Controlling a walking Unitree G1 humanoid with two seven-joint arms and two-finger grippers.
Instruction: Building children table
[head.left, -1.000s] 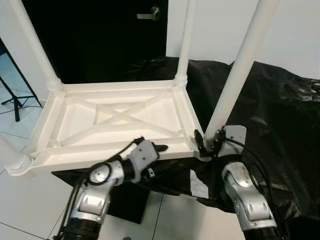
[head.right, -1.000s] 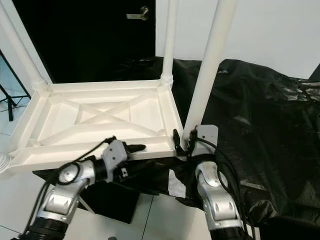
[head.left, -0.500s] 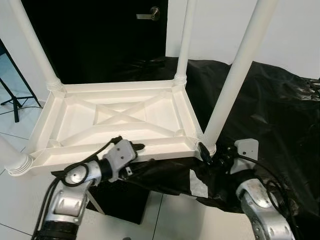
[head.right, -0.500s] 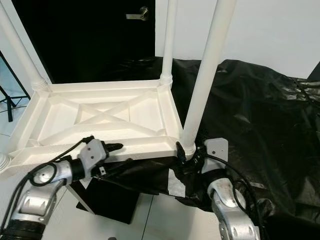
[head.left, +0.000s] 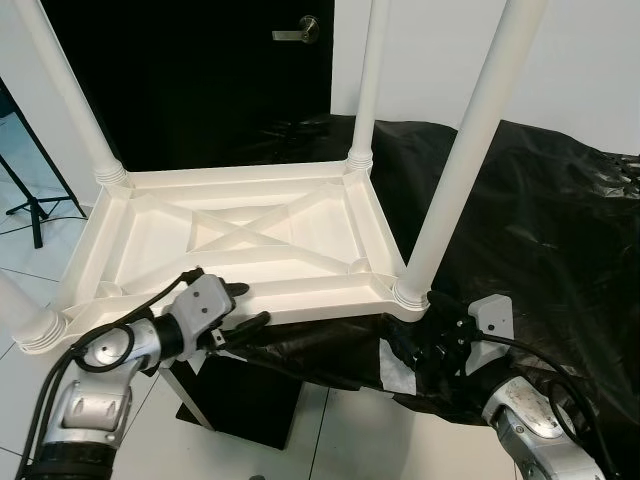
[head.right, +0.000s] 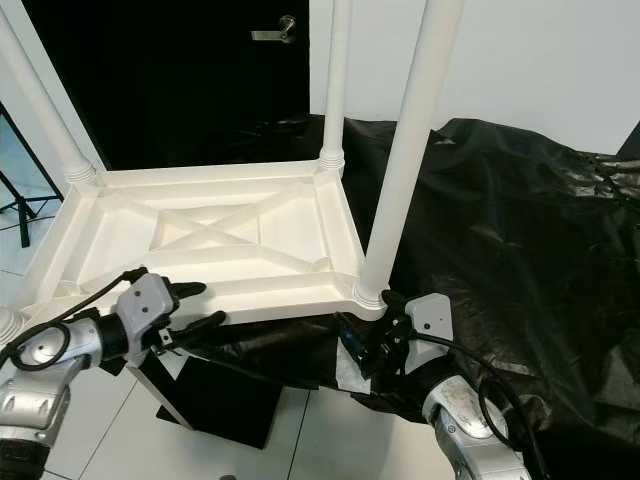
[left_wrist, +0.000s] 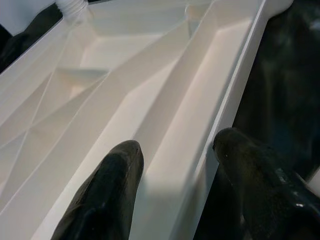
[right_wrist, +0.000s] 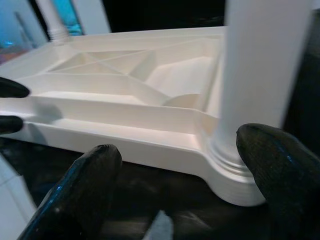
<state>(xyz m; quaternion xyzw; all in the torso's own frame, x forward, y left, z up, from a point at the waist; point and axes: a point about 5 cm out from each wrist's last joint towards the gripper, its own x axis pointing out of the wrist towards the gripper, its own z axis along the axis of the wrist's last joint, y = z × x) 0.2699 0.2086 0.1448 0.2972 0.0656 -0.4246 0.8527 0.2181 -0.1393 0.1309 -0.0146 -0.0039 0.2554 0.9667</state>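
We find a black plastic sheet (head.left: 540, 210) spread over the support surface and hanging off its near edge above a white tiled floor (head.left: 340, 440). On that sheet rests the white children's table (head.left: 240, 245), turned upside down, its ribbed underside facing up with a crossed brace at the middle. We count four white legs standing upright from the corners: the near right leg (head.left: 455, 160), the far right leg (head.left: 368, 80), the far left leg (head.left: 65, 90) and the near left leg (head.left: 25, 315), whose lower part alone is visible at the frame edge. The left end of the table overhangs the floor. Behind it we note a dark door (head.left: 190, 70) with a metal lever handle (head.left: 297, 30).

We see the left gripper (head.left: 248, 306) at the near long rim of the table, left of centre. In the left wrist view its fingers (left_wrist: 107, 190) are apart and straddle that rim, one over the inner channel and one outside against the black sheet; we cannot tell whether either touches the plastic.

We see the right gripper (head.right: 368, 335) just below the near right corner. In the right wrist view its fingers (right_wrist: 277, 170) stand wide apart, clear of the leg's base collar (right_wrist: 232, 167) and holding nothing.
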